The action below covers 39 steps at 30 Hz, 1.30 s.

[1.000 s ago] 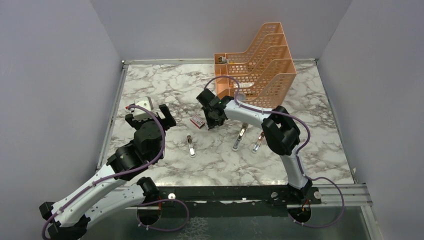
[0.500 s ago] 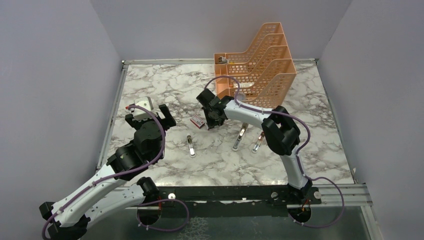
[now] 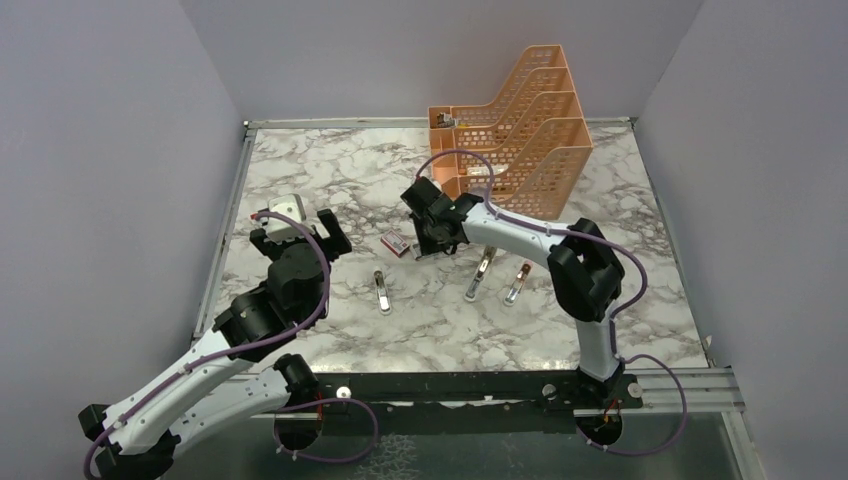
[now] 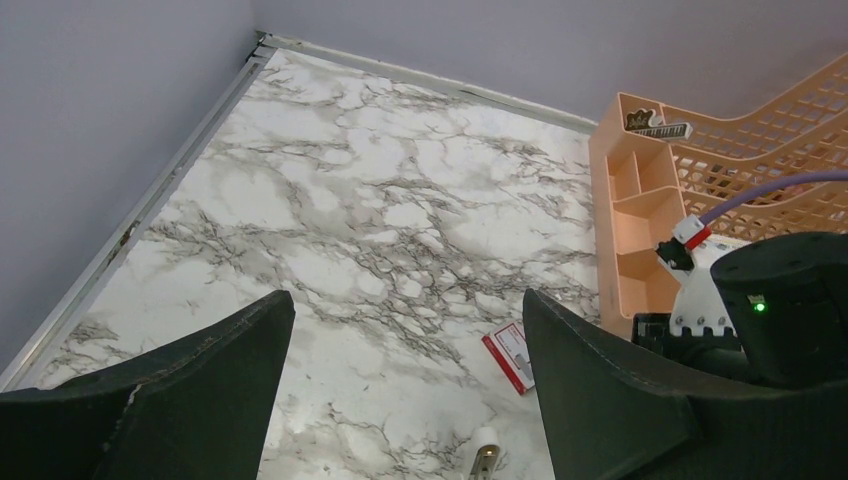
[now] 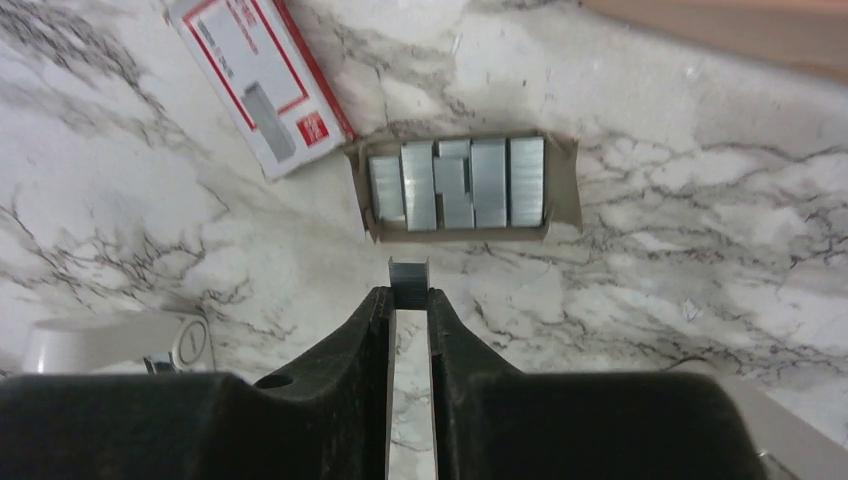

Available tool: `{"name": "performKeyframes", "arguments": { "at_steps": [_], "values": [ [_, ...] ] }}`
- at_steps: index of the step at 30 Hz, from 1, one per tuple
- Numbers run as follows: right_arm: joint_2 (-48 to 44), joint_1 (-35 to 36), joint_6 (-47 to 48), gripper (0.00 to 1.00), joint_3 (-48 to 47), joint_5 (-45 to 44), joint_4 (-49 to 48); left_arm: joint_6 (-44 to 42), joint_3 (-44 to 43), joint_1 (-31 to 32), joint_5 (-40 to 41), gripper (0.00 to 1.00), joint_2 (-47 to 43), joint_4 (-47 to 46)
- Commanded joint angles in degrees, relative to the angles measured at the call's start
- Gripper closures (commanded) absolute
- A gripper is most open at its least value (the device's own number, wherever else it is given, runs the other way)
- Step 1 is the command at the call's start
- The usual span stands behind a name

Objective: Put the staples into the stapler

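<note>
My right gripper [image 5: 408, 292] is shut on a short grey staple strip [image 5: 408, 274], held just above the marble near the brown tray [image 5: 563, 190]. The tray holds several more staple strips [image 5: 457, 182]. The flat red box with a white label [image 5: 262, 82] lies beside the tray, and also shows in the top view [image 3: 395, 242] and the left wrist view [image 4: 510, 357]. A silver and white stapler [image 3: 383, 292] lies in front of the box. My left gripper [image 4: 402, 300] is open and empty, over the left of the table.
Two more silver stapler-like pieces [image 3: 480, 275] [image 3: 517, 283] lie right of centre. An orange mesh file organiser [image 3: 515, 125] stands at the back, close behind my right gripper [image 3: 430, 235]. A grey wall runs along the table's left edge.
My right arm's elbow has swung to the right and its gripper has shifted slightly right by the red box. The left arm has not moved.
</note>
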<state>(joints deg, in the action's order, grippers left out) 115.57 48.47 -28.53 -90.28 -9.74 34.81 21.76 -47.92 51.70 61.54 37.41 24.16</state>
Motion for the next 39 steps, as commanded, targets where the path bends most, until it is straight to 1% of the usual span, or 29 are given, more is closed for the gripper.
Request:
{"name": "performKeyframes", "arguments": {
  "at_steps": [1, 7, 13, 17, 19, 23, 32, 39],
  "values": [
    [-3.28, 2.43, -2.89, 0.79, 5.01, 1.84, 1.34, 0.36, 0.37, -0.24, 0.56, 0.15, -1.07, 0.18],
    [-5.41, 5.36, -6.64, 0.79, 10.8, 2.67, 2.85, 0.93, 0.54, -0.26, -0.22, 0.15, -1.67, 0.23],
    [-4.7, 6.25, -7.76, 0.77, 11.86, 2.0, 3.56, 1.18, 0.64, -0.29, -0.78, 0.15, -1.81, 0.27],
    [-4.0, 6.33, -7.05, 0.61, 10.78, 0.86, 3.78, 1.26, 0.64, -0.27, -0.89, 0.15, -1.72, 0.27],
    [-3.39, 6.38, -6.73, 0.59, 9.94, 0.26, 4.09, 1.27, 0.72, -0.24, -0.85, 0.15, -1.73, 0.27],
    [-2.1, 6.38, -6.07, 0.6, 8.7, -0.28, 4.08, 1.27, 0.72, -0.29, -0.68, 0.15, -1.51, 0.27],
    [-0.78, 6.38, -5.23, 0.65, 7.84, 0.07, 3.78, 1.22, 0.72, -0.29, -0.45, 0.15, -1.11, 0.36],
    [0.14, 6.38, -5.01, 0.67, 7.93, 0.11, 3.45, 1.09, 0.71, -0.28, -0.37, 0.15, -0.99, 0.36]
  ]
}}
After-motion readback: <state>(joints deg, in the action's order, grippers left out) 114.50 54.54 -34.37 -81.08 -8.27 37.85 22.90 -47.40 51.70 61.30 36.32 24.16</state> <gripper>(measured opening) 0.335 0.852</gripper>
